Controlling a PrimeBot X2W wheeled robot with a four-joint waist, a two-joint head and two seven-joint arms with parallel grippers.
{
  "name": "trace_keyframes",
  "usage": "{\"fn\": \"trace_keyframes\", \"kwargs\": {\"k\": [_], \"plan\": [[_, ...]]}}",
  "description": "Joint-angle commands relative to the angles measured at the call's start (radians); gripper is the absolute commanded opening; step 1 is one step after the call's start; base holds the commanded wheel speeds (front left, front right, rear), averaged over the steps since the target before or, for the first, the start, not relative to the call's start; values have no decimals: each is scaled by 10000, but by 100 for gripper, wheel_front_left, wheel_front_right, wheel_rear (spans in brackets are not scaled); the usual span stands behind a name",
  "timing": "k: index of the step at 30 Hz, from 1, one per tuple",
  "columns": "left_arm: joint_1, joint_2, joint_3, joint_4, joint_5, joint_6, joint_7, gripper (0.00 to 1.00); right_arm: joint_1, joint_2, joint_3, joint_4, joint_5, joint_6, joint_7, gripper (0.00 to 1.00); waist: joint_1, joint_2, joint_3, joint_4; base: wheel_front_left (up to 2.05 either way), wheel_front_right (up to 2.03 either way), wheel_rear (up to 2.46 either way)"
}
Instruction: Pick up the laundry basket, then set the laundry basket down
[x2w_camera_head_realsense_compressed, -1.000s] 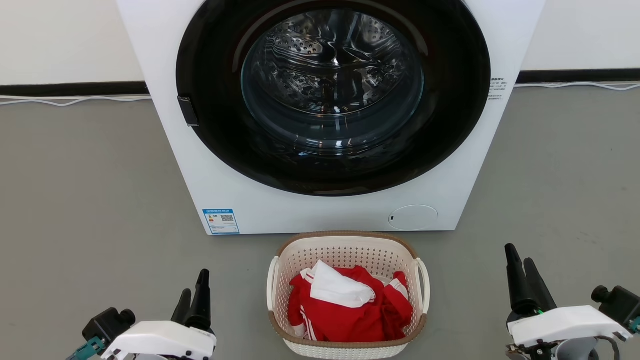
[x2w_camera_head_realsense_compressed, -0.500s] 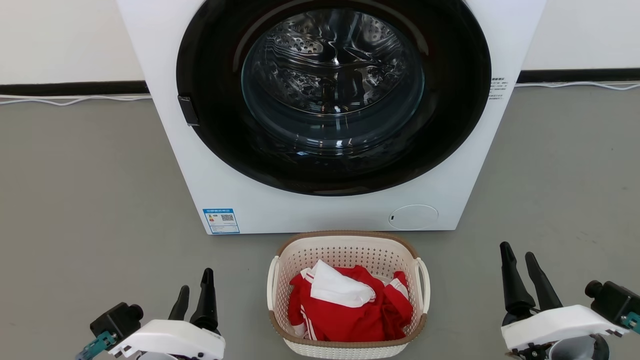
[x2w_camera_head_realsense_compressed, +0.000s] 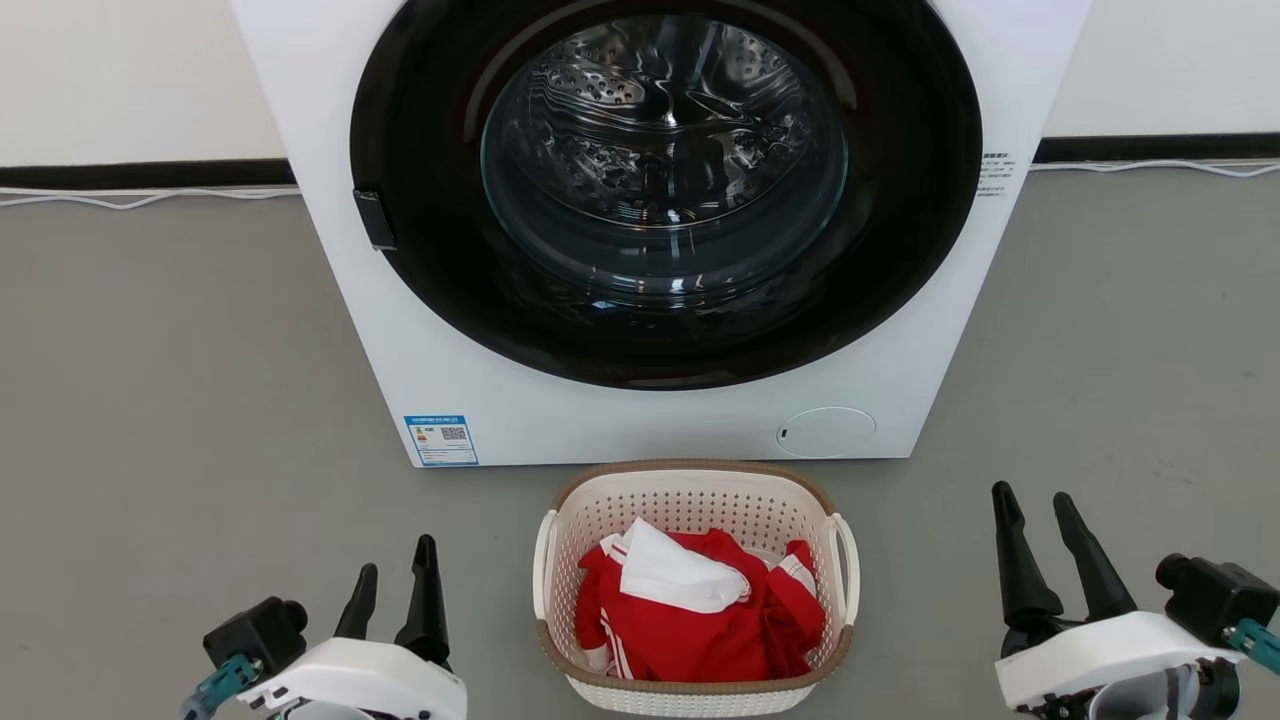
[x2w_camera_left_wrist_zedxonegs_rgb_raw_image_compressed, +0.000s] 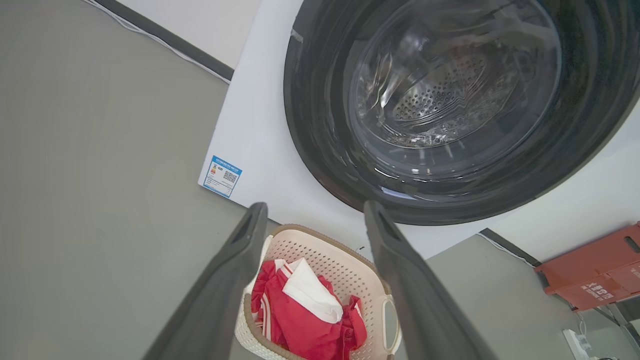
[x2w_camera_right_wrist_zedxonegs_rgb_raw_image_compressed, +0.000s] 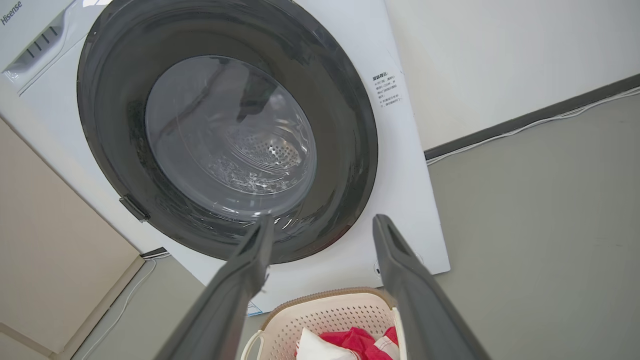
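Currently, item 1: laundry basket (x2w_camera_head_realsense_compressed: 700, 500). Small, cream-white perforated plastic, rounded-rect., brown woven-look rim, 2 white loop side handles. Upright on grey floor (x2w_camera_head_realsense_compressed: 180, 400), just in front of front-load washing machine (x2w_camera_head_realsense_compressed: 560, 410), btwn the grippers. Contents: red garment (x2w_camera_head_realsense_compressed: 700, 630) w/ white stripes, white cloth (x2w_camera_head_realsense_compressed: 675, 575) on top. Left gripper (x2w_camera_head_realsense_compressed: 397, 558): fingers parted, holding nothing, apart from basket. Right gripper (x2w_camera_head_realsense_compressed: 1031, 496): likewise.
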Motion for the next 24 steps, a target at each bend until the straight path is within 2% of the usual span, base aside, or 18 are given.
{"fn": "trace_keyframes", "kwargs": {"k": [1, 24], "plan": [[-314, 94, 123, -309, 410, 143, -188, 100, -317, -163, 224, -325, -501, 55, -214, 100, -1, -1, 4, -2, 0, 0, 0], [-354, 134, -242, -363, 2957, 644, -862, 100, -383, -308, 484, -378, -3208, 69, -889, 100, -1, -1, 18, -58, 0, 0, 0]]}}
